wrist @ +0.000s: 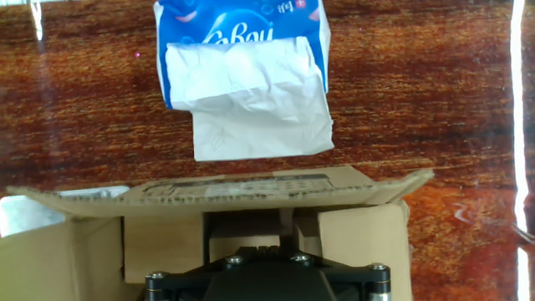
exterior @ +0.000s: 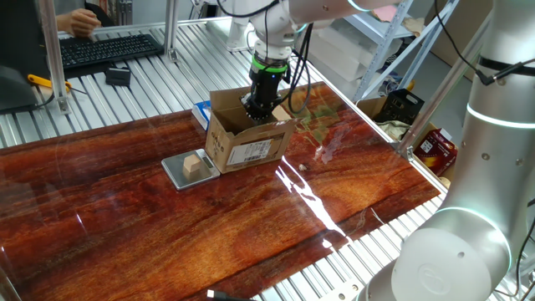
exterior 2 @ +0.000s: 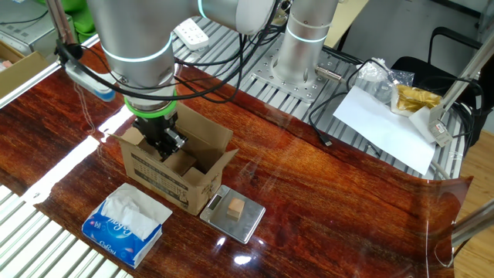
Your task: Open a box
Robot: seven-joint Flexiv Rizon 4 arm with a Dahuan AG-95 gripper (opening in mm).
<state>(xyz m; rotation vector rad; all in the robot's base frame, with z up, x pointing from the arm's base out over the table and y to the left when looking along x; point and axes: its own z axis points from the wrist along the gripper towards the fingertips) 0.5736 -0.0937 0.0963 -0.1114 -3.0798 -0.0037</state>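
– Hand view first: where is the gripper (exterior: 261, 111)?
– Pointing down into the open top of the box (exterior: 247, 136). Its fingers are pressed together, holding nothing I can see.
– And the box?
– On the shiny wooden table (exterior: 251, 226), flaps up.
– What's near it?
– A blue tissue pack (exterior 2: 122, 225) on one side, and a little wooden cube (exterior 2: 235, 208) on a flat scale (exterior 2: 248, 224).

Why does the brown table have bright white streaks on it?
That is glare: in one fixed view the lights bounce off the glossy table in white streaks near the box; in the other fixed view a bright band lies left of the box; in the hand view white bars shine at the edges, while the tissue packet looks sharp.
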